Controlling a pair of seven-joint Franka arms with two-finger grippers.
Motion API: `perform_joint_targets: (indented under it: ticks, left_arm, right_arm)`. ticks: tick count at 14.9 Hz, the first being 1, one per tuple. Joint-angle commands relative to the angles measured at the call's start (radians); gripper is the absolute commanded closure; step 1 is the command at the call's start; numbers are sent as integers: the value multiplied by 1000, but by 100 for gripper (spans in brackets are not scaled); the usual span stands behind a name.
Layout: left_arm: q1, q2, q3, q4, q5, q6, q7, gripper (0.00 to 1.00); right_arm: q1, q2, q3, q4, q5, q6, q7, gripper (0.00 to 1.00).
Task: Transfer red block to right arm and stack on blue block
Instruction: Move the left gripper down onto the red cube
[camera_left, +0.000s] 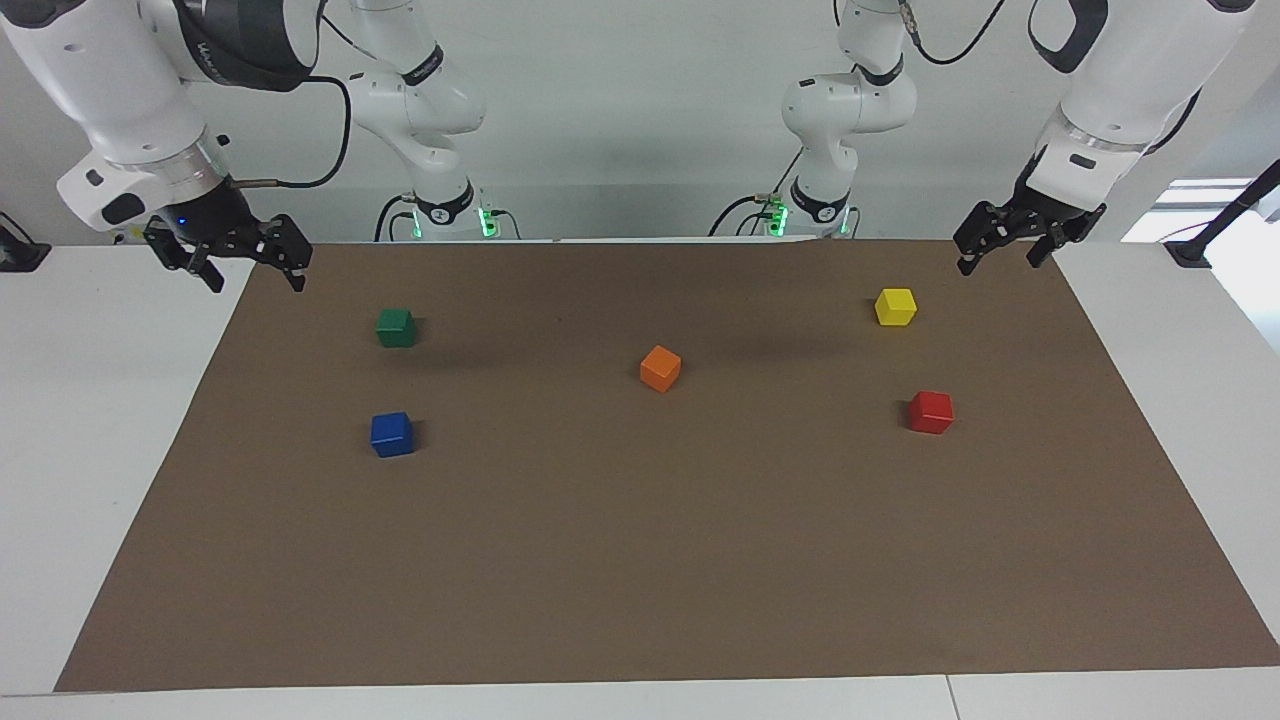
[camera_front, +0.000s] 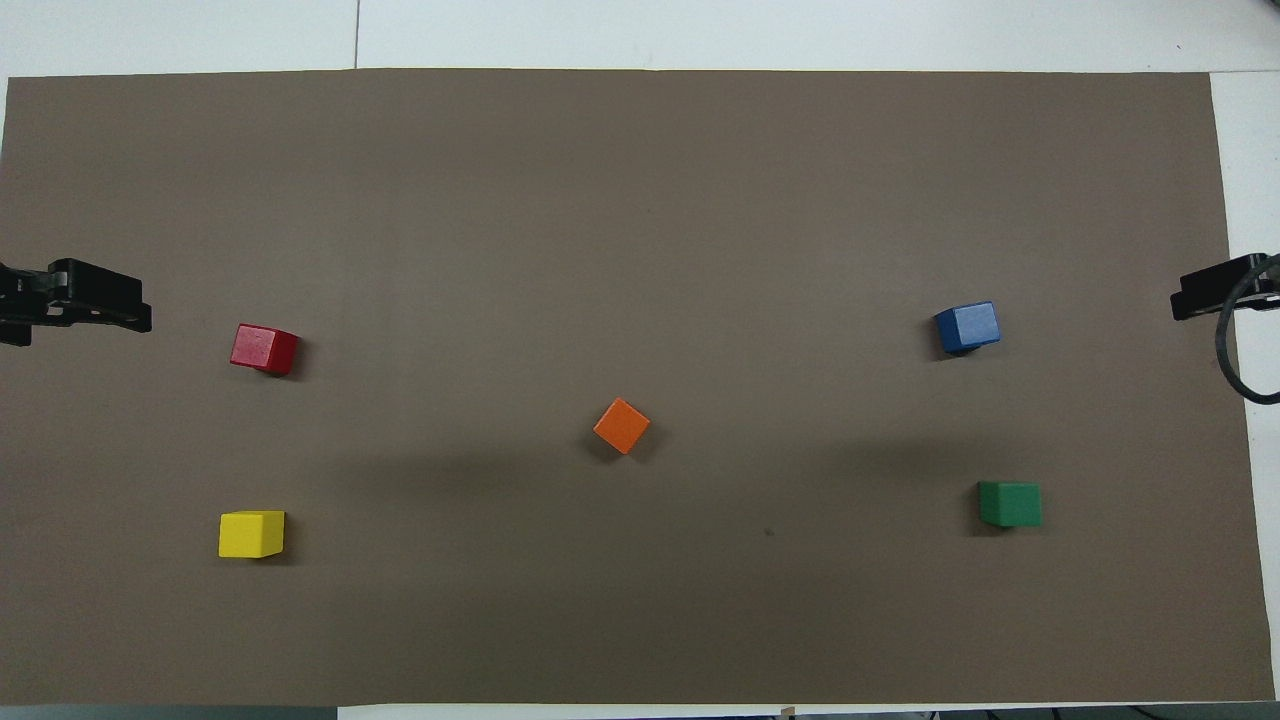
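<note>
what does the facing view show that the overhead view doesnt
Only the facing view shows the arms' bodies and bases, and both grippers whole: the left gripper and right gripper hang open over the middle of the mat's short sides. Only the overhead view shows the mat's edge farthest from the robots entire; of the grippers it shows just tips. Both show the red block, blue block, green, orange and yellow cubes, all apart, none held.

A robotics lab: two white arms (camera_left: 130, 90) bolted at a white tabletop (camera_left: 100, 400), brown mat (camera_left: 640, 550), coloured cubes (camera_left: 660, 368), bare wall, trailing cables.
</note>
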Motion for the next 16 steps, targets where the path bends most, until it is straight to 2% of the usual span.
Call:
perform_joint_targets:
  ticks: [1, 7, 10, 13, 16]
  left_arm:
    - [-14, -9, 11, 0, -11, 7, -15, 0]
    - [-7, -24, 45, -81, -11, 98, -7, 0]
    - [-1, -11, 49, -163, -11, 223, -7, 0]
    - [-10, 54, 49, -208, -11, 311, -2, 0]
    - [12, 89, 49, -242, -11, 369, 106, 0]
  right_arm:
    - [-9, -19, 4, -23, 0, 3, -20, 0]
    - [-9, -19, 4, -23, 0, 3, -20, 0]
    - [-9, -19, 4, -23, 0, 3, -20, 0]
    - [-15, -19, 4, -21, 0, 3, -20, 0]
    - [-14, -19, 4, -21, 0, 5, -15, 0]
